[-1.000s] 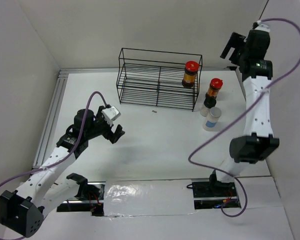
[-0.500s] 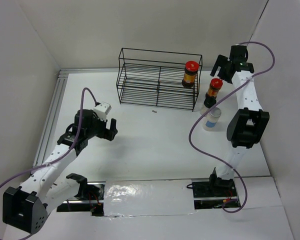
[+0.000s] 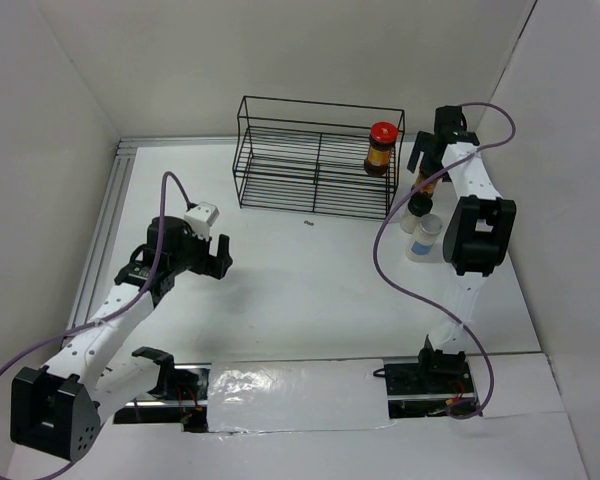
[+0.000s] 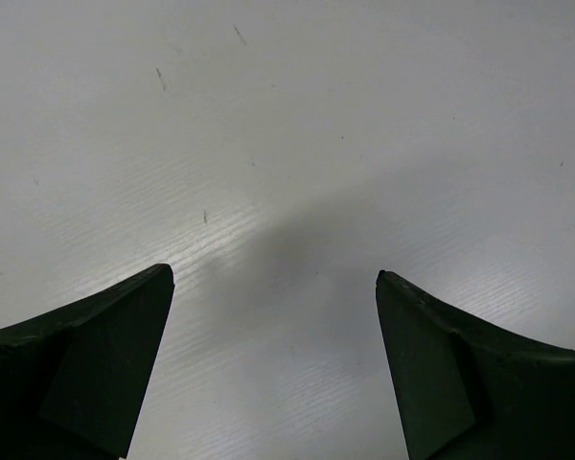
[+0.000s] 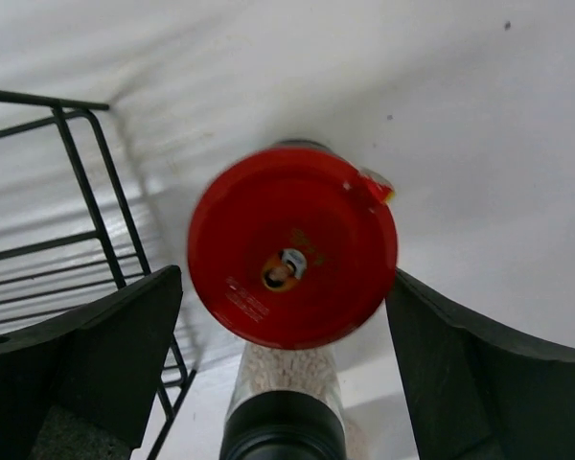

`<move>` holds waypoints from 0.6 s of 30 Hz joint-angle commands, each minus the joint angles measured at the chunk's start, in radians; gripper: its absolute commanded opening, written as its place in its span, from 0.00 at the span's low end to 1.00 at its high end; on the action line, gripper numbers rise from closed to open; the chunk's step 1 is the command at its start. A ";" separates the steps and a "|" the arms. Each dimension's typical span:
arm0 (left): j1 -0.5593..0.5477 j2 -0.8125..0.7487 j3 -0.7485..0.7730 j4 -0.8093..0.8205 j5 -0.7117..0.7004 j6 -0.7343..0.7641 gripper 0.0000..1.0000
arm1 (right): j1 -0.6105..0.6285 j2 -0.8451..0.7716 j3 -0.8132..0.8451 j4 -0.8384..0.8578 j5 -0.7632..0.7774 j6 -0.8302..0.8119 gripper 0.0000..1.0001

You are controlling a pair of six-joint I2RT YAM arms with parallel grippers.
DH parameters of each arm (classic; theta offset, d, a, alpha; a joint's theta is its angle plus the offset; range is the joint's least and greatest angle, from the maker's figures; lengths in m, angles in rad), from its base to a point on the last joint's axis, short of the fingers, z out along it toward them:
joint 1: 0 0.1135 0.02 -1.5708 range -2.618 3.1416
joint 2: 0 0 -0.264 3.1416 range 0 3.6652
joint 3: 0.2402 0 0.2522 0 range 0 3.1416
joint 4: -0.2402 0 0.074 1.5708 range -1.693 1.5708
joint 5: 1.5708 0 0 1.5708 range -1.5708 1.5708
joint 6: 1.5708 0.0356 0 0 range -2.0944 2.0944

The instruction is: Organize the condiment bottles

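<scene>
One amber condiment bottle with a red cap (image 3: 381,147) stands in the right end of the black wire rack (image 3: 280,160). A second amber bottle (image 3: 426,184) stands on the table just right of the rack. My right gripper (image 3: 428,160) is open directly above it, and in the right wrist view its red cap (image 5: 292,244) lies between the two fingers (image 5: 105,355). In front of that bottle are the black-capped bottle (image 3: 417,212) (image 5: 283,426) and the white-capped, blue-labelled one (image 3: 425,237). My left gripper (image 3: 218,256) (image 4: 274,276) hangs open over bare table.
The rack's right end post (image 5: 86,182) stands close beside the right gripper's left finger. White walls close the table in at the back and on both sides. A small dark speck (image 3: 308,224) lies in front of the rack. Cables trail from both arms.
The right arm has swung down from high at the back right and now straddles the red cap beside the rack. The left arm has drawn back slightly to the left.
</scene>
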 commanded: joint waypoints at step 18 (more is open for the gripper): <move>0.029 0.008 0.026 0.048 0.078 0.022 0.99 | 0.009 -0.083 0.071 0.088 0.140 -0.073 0.00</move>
